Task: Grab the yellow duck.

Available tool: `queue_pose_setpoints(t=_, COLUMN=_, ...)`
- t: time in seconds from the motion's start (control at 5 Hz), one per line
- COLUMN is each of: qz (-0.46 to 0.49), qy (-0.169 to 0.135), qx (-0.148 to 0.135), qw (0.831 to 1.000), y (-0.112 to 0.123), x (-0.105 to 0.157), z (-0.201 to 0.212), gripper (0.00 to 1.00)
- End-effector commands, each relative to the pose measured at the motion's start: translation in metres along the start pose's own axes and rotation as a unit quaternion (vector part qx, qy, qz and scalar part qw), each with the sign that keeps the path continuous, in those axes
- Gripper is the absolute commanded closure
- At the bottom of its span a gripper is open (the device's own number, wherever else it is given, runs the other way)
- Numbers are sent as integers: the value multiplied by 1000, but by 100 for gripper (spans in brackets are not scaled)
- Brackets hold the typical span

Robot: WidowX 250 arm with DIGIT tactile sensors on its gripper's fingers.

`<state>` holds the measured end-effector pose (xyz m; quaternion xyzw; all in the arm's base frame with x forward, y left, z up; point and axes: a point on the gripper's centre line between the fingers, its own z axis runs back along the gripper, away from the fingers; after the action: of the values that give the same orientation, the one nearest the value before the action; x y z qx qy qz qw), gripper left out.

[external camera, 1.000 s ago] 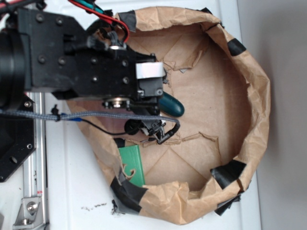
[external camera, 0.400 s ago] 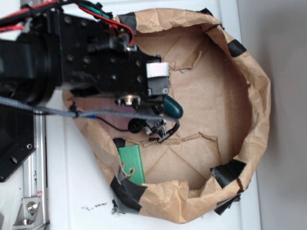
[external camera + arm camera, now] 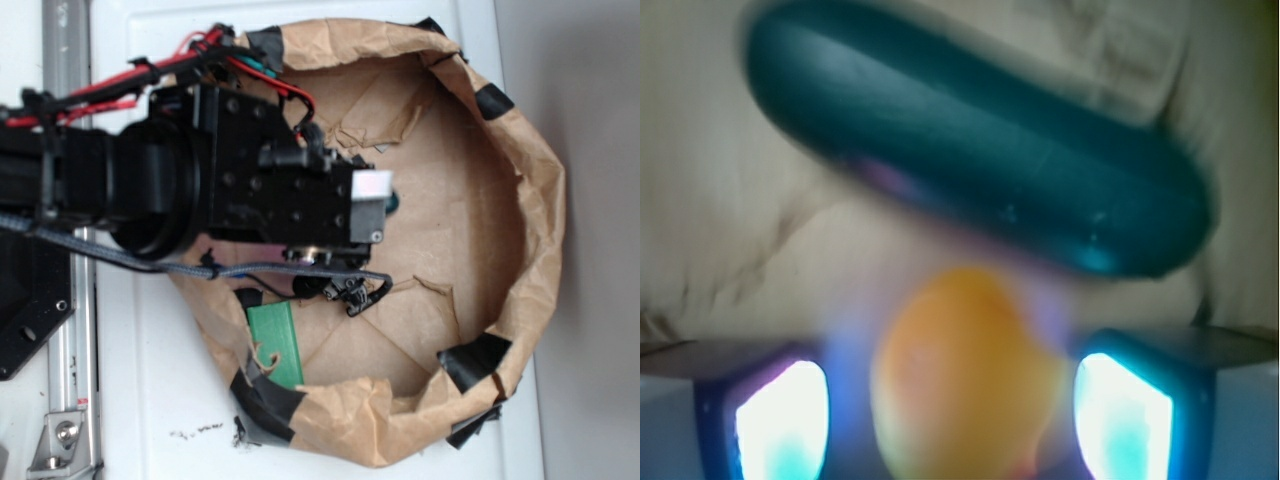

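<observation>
The gripper (image 3: 955,420) stands open, pads either side of the yellow duck (image 3: 960,375); likely light, squashy, slippery, best pinched mid-body.

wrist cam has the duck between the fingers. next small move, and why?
Probably close the end effector now. In the wrist view the yellow duck sits between the two open fingers, with gaps either side. The dark green capsule lies just beyond, so further advance risks bumping it. The view is blurred, so contact is unclear.

Crumpled matt brown paper bowl (image 3: 540,200); glossy smooth green capsule (image 3: 980,150)
</observation>
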<state>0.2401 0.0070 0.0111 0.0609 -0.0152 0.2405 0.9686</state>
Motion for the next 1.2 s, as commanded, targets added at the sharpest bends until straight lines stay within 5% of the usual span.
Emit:
queue_pose_setpoints(t=0.0, qz=1, qy=-17, qx=16, qw=1000, y=-3, x=12, z=-1, gripper=0)
queue_pose_setpoints(t=0.2, qz=4, qy=-31, qx=0, qw=1000, y=4, x=17, z=11, gripper=0)
queue_pose_setpoints(t=0.4, qz=-10, qy=-34, qx=-33, qw=999, y=12, x=23, z=9, gripper=100)
queue_pose_setpoints(t=1.0, qz=-18, qy=-40, qx=-20, qw=999, y=12, x=20, z=17, gripper=100)
